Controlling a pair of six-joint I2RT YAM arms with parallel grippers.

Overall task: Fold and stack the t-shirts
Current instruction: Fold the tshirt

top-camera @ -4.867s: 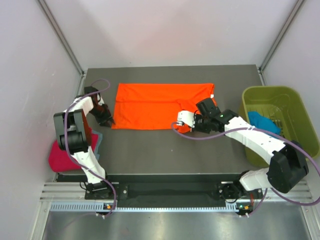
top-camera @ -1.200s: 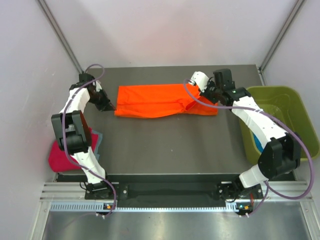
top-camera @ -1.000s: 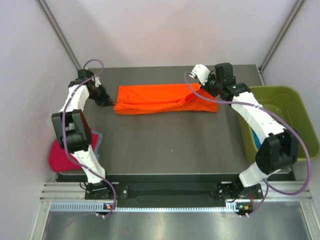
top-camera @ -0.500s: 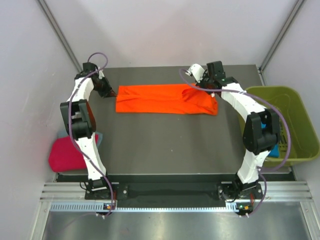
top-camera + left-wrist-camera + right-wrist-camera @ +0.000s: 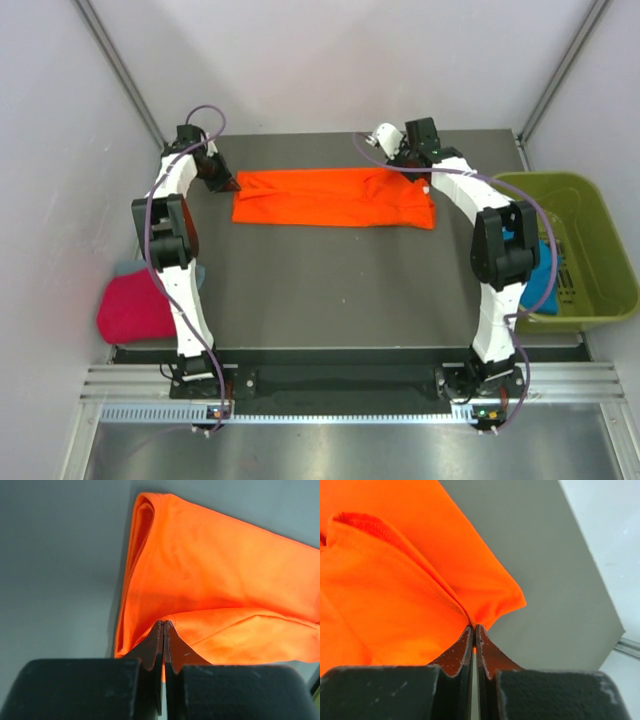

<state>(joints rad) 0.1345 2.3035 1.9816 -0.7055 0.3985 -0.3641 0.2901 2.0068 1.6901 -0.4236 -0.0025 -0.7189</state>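
Note:
A bright orange t-shirt point(image 5: 335, 197) lies as a long folded band across the far part of the table. My left gripper point(image 5: 233, 184) is at its far left corner, shut on a pinch of the orange cloth point(image 5: 210, 580), jaws pressed together point(image 5: 164, 623). My right gripper point(image 5: 398, 166) is at the far edge near the band's right end, also shut on an orange fold point(image 5: 395, 580), tips together point(image 5: 474, 626). A magenta-pink t-shirt point(image 5: 133, 308) lies folded at the near left on a grey-blue one point(image 5: 127, 268). A teal-blue t-shirt point(image 5: 545, 278) sits in the bin.
The olive-green plastic bin point(image 5: 590, 215) stands at the table's right edge, behind the right arm's elbow. Grey walls and metal posts close in the back and sides. The dark table top point(image 5: 340, 290) stretches between the shirt and the arm bases.
Both grippers have carried the shirt's near edge over to the far edge, halving it into a narrow band. In the last second both arms stretched further back.

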